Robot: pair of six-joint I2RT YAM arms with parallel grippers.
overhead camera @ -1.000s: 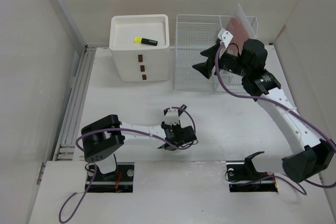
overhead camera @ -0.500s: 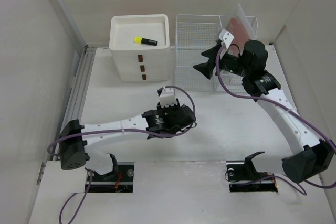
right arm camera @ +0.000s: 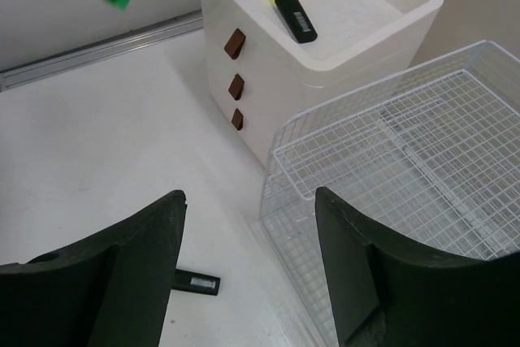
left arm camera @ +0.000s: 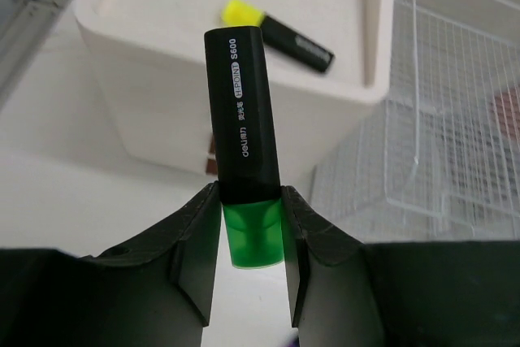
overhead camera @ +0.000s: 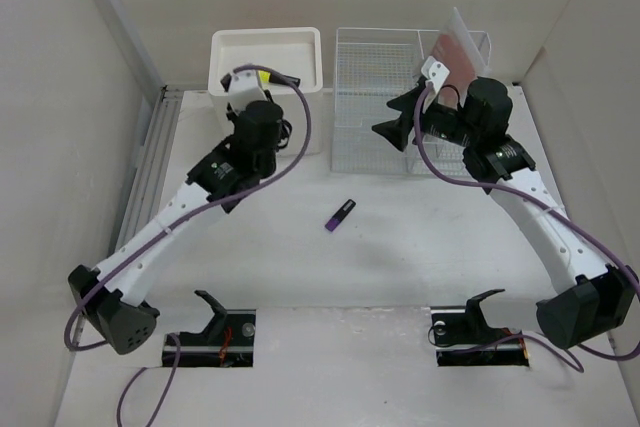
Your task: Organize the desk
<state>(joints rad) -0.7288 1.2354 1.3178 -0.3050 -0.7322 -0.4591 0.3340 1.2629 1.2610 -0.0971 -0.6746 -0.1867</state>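
Observation:
My left gripper [left arm camera: 250, 201] is shut on a black highlighter with a green cap [left arm camera: 244, 111], held up in front of the cream drawer box [left arm camera: 162, 119]. In the top view this gripper [overhead camera: 272, 135] is by the box's front. A yellow-capped highlighter [left arm camera: 276, 28] lies in the box's tray top and also shows in the right wrist view [right arm camera: 291, 12]. My right gripper [right arm camera: 248, 201] is open and empty, above the white desk [overhead camera: 400, 247] at the near corner of the wire-mesh rack [right arm camera: 406, 144]. A small dark purple stick [overhead camera: 340, 214] lies on the desk.
The wire rack [overhead camera: 380, 97] stands right of the drawer box [overhead camera: 300, 47] and holds a reddish-brown flat thing [overhead camera: 455, 47] at its back right. A grey rail [overhead camera: 150, 177] runs along the desk's left edge. Walls close in both sides.
My left arm has swung from the desk's middle up and left to the drawer box, carrying the green-capped highlighter. The purple stick now lies uncovered. The right arm has barely moved.

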